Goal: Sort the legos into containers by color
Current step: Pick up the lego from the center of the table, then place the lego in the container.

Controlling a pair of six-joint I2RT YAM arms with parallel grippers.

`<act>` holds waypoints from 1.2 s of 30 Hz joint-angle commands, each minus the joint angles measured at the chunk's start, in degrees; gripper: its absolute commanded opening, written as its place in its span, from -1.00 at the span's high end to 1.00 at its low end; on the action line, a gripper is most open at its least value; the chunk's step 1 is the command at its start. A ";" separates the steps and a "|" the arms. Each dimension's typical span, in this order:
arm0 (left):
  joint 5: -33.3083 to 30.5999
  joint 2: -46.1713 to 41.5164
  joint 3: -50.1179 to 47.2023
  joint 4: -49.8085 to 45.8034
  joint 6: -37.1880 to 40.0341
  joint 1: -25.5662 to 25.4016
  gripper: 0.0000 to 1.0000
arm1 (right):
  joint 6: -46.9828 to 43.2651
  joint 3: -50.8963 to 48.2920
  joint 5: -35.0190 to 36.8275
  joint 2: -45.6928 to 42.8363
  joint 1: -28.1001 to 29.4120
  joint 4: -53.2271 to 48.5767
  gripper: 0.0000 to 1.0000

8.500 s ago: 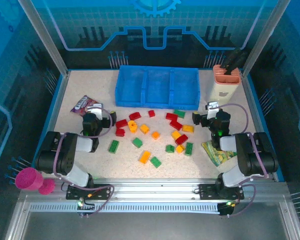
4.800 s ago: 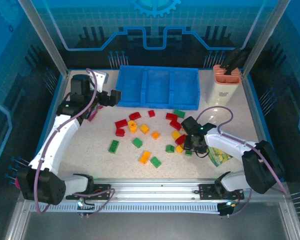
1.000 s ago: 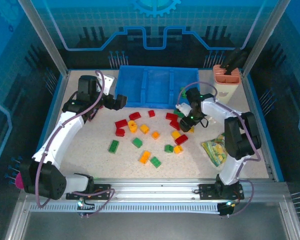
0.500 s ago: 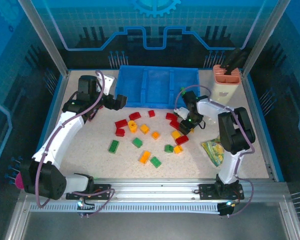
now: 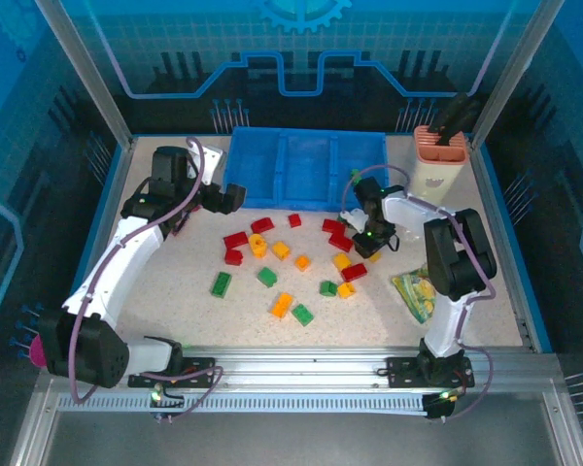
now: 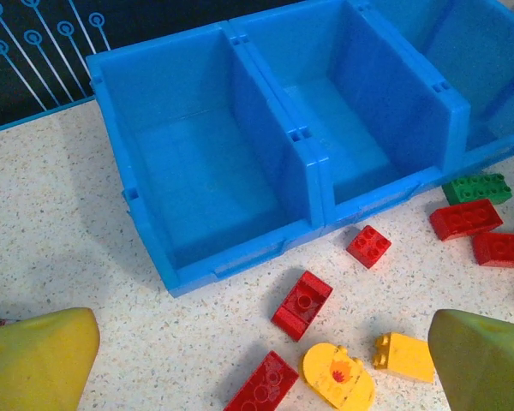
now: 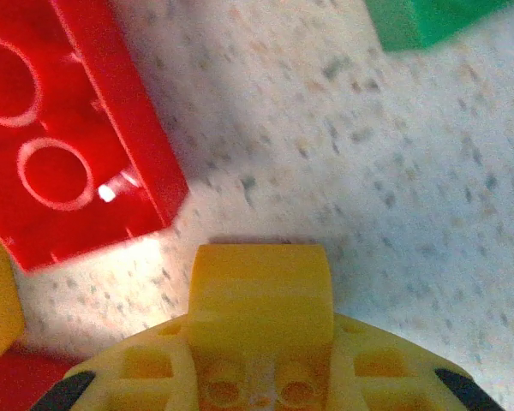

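Yellow lego (image 7: 261, 295) is pinched in your right gripper (image 5: 369, 236), low on the bench (image 5: 175, 311) beside a red lego (image 7: 60, 128). Next I think you lift it and carry it to the blue bin (image 6: 231, 261). Your left gripper (image 5: 235, 197) hangs spread wide by that bin.

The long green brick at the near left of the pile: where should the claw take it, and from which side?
I would take the green brick across its two long side walls, coming straight down from above. It lies flat, turned diagonally, with bare table along both long sides, so there is room to close on them.
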 commanded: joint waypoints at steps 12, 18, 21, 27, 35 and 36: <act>-0.98 -4.06 -0.12 -0.40 0.03 -0.36 -0.99 | 10.48 36.44 -1.13 4.05 7.73 -6.29 0.52; -1.82 -4.82 -0.26 -0.44 0.47 -0.25 -0.99 | 11.81 57.09 3.74 20.40 10.32 -6.07 0.52; -1.85 -5.33 -0.88 0.07 0.46 -0.25 -0.99 | 12.05 62.39 3.06 25.42 10.48 -4.17 0.50; -1.98 -5.87 -1.64 0.42 0.60 -0.25 -0.99 | 11.91 69.76 2.25 34.15 10.31 -4.29 0.44; -2.17 -6.12 -1.61 0.39 0.80 -0.25 -0.99 | 11.60 68.38 3.10 36.34 10.27 -4.21 0.36; -2.16 -5.95 -1.62 0.39 0.82 -0.25 -0.99 | 11.55 67.93 3.21 35.96 10.21 -4.17 0.34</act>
